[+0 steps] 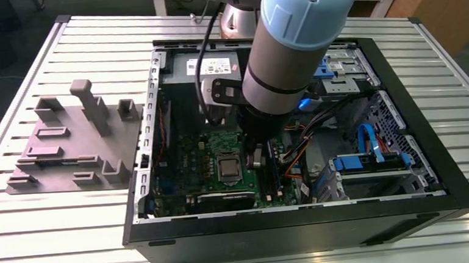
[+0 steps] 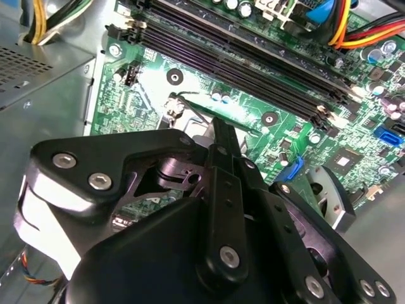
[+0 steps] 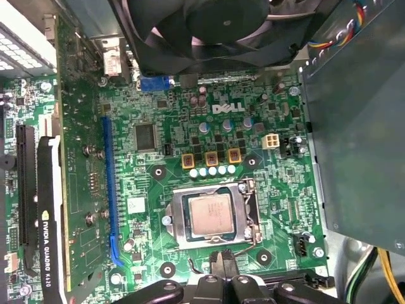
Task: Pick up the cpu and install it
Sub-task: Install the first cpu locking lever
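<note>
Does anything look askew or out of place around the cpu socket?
Nothing stands out. In the first wrist view, the cpu lies flat and square in its socket, with its edges parallel to the frame. The gripper is near the socket's edge.

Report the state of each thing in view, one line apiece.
Small square silvery cpu: lying flat in the silver-framed socket.
Black computer case: on its side, open on top.
Gripper: low inside the case, close beside the socket.
Long black memory slots: empty.
Grey moulded plate: on the slatted metal table, outside the case.
</note>
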You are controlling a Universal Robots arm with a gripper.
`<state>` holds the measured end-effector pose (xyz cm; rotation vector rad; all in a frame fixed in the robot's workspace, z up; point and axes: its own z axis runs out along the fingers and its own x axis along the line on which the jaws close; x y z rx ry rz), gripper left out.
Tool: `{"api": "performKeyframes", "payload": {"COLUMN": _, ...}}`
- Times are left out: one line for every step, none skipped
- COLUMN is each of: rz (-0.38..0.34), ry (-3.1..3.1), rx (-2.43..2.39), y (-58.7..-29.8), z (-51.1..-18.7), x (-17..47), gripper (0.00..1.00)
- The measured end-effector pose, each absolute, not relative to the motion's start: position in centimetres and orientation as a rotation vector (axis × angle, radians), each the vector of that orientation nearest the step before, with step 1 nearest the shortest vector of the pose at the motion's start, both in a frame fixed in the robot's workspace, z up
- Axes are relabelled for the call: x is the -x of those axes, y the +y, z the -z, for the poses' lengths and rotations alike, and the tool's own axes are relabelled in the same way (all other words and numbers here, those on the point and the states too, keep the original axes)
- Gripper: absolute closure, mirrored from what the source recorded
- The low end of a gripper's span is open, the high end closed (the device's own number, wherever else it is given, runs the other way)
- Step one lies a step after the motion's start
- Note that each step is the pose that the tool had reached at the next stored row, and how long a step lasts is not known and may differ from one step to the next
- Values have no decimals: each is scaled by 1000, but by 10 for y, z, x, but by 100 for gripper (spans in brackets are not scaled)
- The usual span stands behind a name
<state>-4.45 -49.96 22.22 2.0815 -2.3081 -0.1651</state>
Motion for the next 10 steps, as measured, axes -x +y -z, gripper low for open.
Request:
{"api": "performKeyframes", "payload": {"rz": 162, "ry": -2306, "rx": -2081, "y": -500, "z": -222, "x": 44, "gripper": 89}}
{"api": "performKeyframes", "payload": {"rz": 158, "ry": -2304, "rx": -2081, "y": -500, "z": -221, "x": 44, "gripper": 89}}
{"api": "performKeyframes", "payload": {"rz": 156, "ry": -2298, "rx": -2085, "y": -500, "z": -221, "x": 45, "gripper": 89}}
{"api": "performKeyframes", "payload": {"rz": 155, "ry": -2290, "rx": -2093, "y": -500, "z": -220, "x": 45, "gripper": 89}}
{"api": "performKeyframes", "payload": {"rz": 155, "ry": -2281, "rx": -2102, "y": -500, "z": -220, "x": 45, "gripper": 89}}
{"api": "performKeyframes", "payload": {"rz": 155, "ry": -2272, "rx": -2111, "y": -501, "z": -219, "x": 45, "gripper": 89}}
{"api": "performKeyframes", "payload": {"rz": 155, "ry": -2262, "rx": -2121, "y": -501, "z": -218, "x": 45, "gripper": 89}}
{"api": "performKeyframes", "payload": {"rz": 154, "ry": -2254, "rx": -2129, "y": -501, "z": -218, "x": 44, "gripper": 89}}
{"api": "performKeyframes", "payload": {"rz": 154, "ry": -2248, "rx": -2135, "y": -501, "z": -218, "x": 45, "gripper": 89}}
{"api": "performKeyframes", "payload": {"rz": 154, "ry": -2244, "rx": -2140, "y": -501, "z": -217, "x": 45, "gripper": 89}}
